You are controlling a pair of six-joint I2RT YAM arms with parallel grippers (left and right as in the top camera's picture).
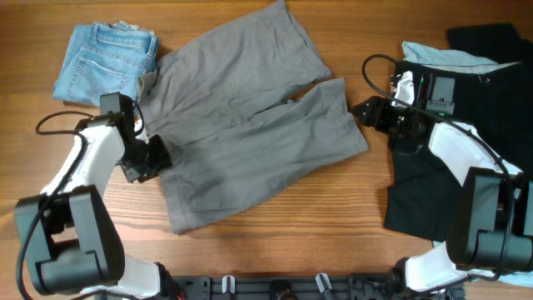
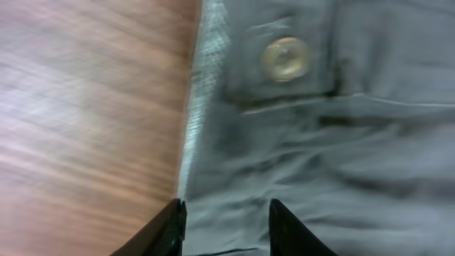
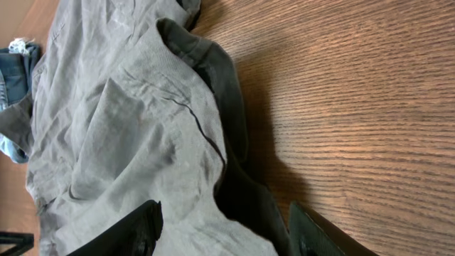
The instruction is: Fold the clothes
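**A:** Plain wooden table (image 1: 275, 250), brown grain, nothing else behind it. What's nearest the arms?

**B:** The left gripper (image 2: 226, 206) sits over the edge of the grey shorts (image 1: 250, 125), right where cloth meets wood. Its fingers stand apart with fabric showing between them, and nothing is pinched. Just beyond it is the waistband (image 2: 213, 85) with a pale button (image 2: 284, 58).

**A:** And the other side?

**B:** The right gripper (image 3: 224, 210) is at the leg hem (image 3: 213, 85) nearest it. The jaws are wide apart, with the cloth lying loose under and between them, unclamped. The hem there is rumpled and turned over, and it throws a dark shadow on the wood.

**A:** How will the shorts handle?

**B:** I'd judge them light, soft cotton, limp rather than stiff. They'll sag and crease wherever they aren't supported. The best holds look like the waistband corner and the stitched hem, where the doubled fabric gives the fingers something thick to bite.

**A:** Where do they lie?

**B:** Spread flat across the middle of the table, waistband toward the left arm and legs toward the right.

**A:** Further off?

**B:** Folded denim shorts (image 1: 100, 62) at the far left. Black shorts (image 1: 425, 196) under the right arm, with a pale-blue garment (image 1: 454, 57) beyond them.

**A:** Any labels or writing?

**B:** None I can read. The button is too blurred to show any marking.
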